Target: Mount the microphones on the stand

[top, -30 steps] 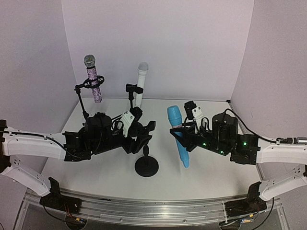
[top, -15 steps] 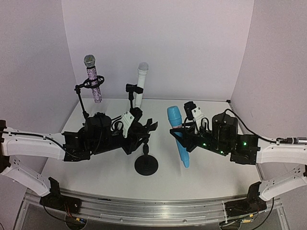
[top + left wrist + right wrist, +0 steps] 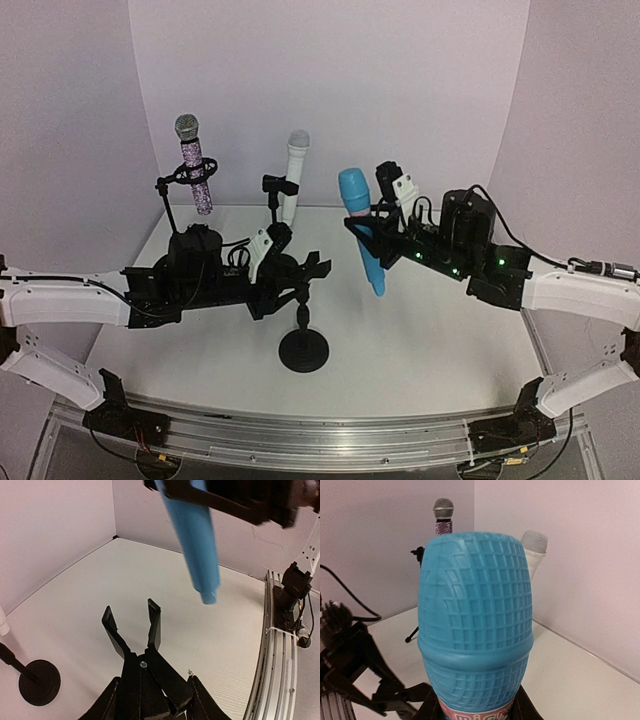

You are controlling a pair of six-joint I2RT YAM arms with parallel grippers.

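We are raising the light blue microphone (image 3: 358,225) (now airborne, just right of the clip (image 3: 315,266)) in the right gripper's (image 3: 375,238) grasp, while the left gripper (image 3: 288,283) is clamping down on the empty stand (image 3: 304,348), readying insertion.

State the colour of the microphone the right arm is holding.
The microphone is light blue, with a grid-moulded head; clearest in the right wrist view.
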